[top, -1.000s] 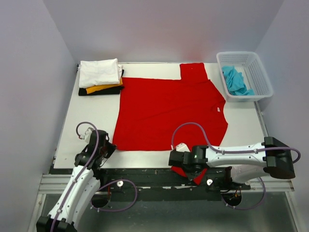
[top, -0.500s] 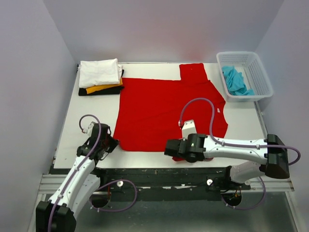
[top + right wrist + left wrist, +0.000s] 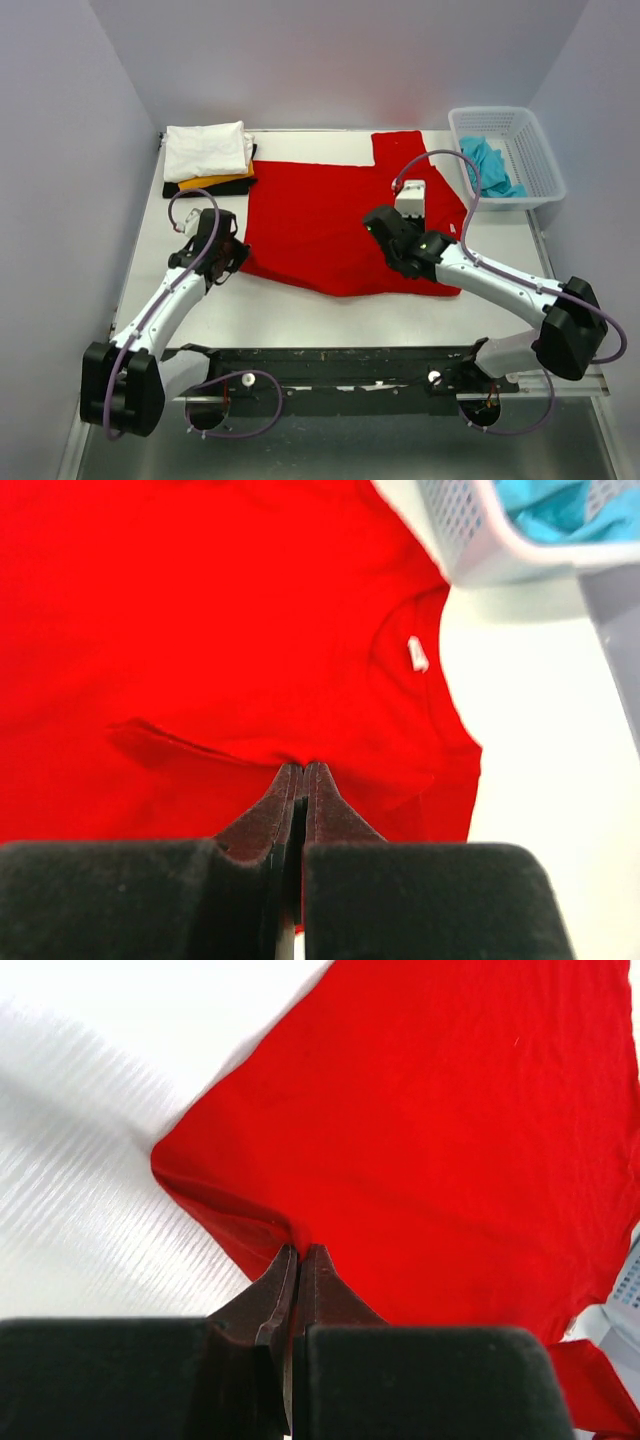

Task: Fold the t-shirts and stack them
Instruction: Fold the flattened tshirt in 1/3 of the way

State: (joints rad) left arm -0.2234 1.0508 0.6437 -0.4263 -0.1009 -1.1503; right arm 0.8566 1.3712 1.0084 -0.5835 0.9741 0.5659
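Observation:
A bright red t-shirt [image 3: 320,200] lies spread across the middle of the white table [image 3: 200,310]. Its near edge is lifted and drawn back over the body. My left gripper [image 3: 240,256] is shut on the shirt's near-left corner, and the left wrist view shows the red cloth [image 3: 430,1110] pinched at my fingertips [image 3: 299,1251]. My right gripper [image 3: 372,222] is shut on a fold of the shirt's near-right part, over its middle. In the right wrist view the cloth [image 3: 200,600] bunches at the tips [image 3: 303,767], and the collar label [image 3: 417,652] shows.
A stack of folded t-shirts sits at the far left: white [image 3: 206,148] on top, yellow-orange [image 3: 218,181] and black [image 3: 205,190] beneath. A white lattice basket [image 3: 530,135] at the far right holds a turquoise t-shirt [image 3: 486,165]; it also shows in the right wrist view [image 3: 500,555].
Both grippers have moved away from the table's near edge toward the far side, drawing the red shirt's near edge with them. The right one has carried its fold onto the shirt's middle.

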